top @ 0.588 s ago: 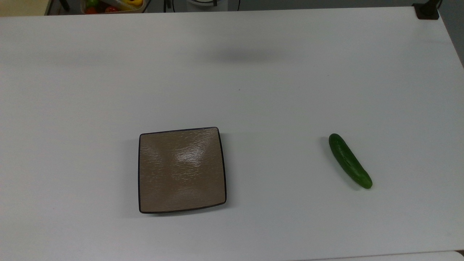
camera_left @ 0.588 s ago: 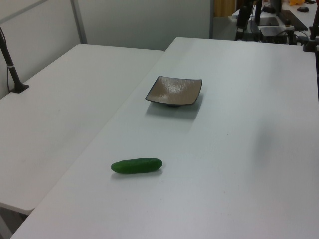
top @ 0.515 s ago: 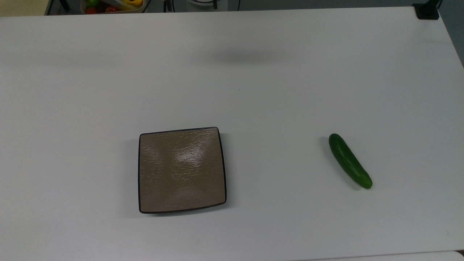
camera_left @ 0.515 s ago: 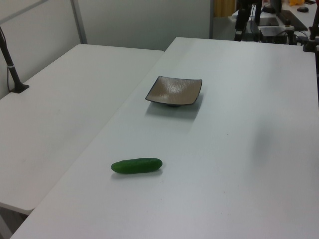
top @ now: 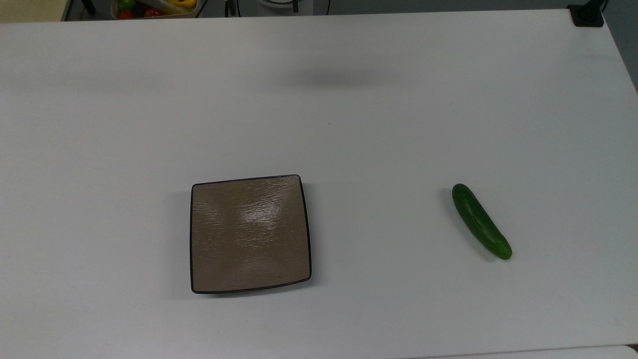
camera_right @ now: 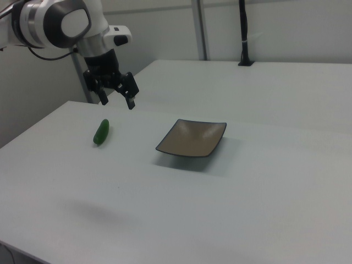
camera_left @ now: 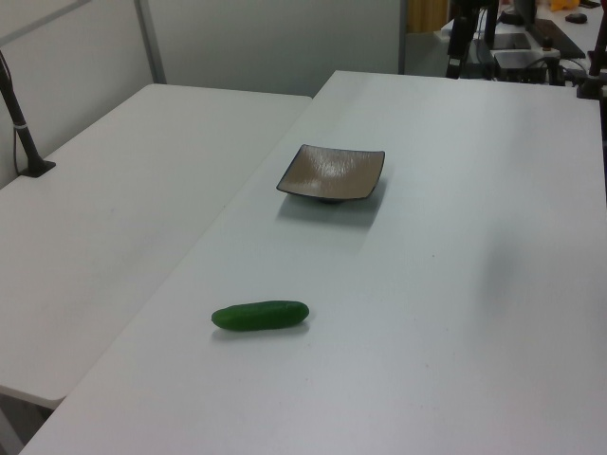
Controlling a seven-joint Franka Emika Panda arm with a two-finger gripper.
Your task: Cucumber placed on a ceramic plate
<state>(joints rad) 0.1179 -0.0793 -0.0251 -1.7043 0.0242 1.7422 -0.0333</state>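
Note:
The dark green cucumber (top: pixel 481 221) lies flat on the white table, well to the right of the ceramic plate (top: pixel 249 233) in the top view. In the left view the cucumber (camera_left: pixel 260 316) is near the front and the plate (camera_left: pixel 332 172) farther back. The right view shows the cucumber (camera_right: pixel 101 132) left of the plate (camera_right: pixel 192 137). My gripper (camera_right: pixel 116 100) hangs in the air, above and slightly right of the cucumber in the right view, open with nothing between its fingers. The tan-brown square plate holds nothing.
A bin of colourful vegetables (top: pixel 154 7) sits beyond the table's far edge in the top view, and a black clamp (top: pixel 587 15) stands at its top right corner. A second white table (camera_left: pixel 104 209) adjoins on the left view's left. A black post (camera_right: pixel 243 33) stands behind.

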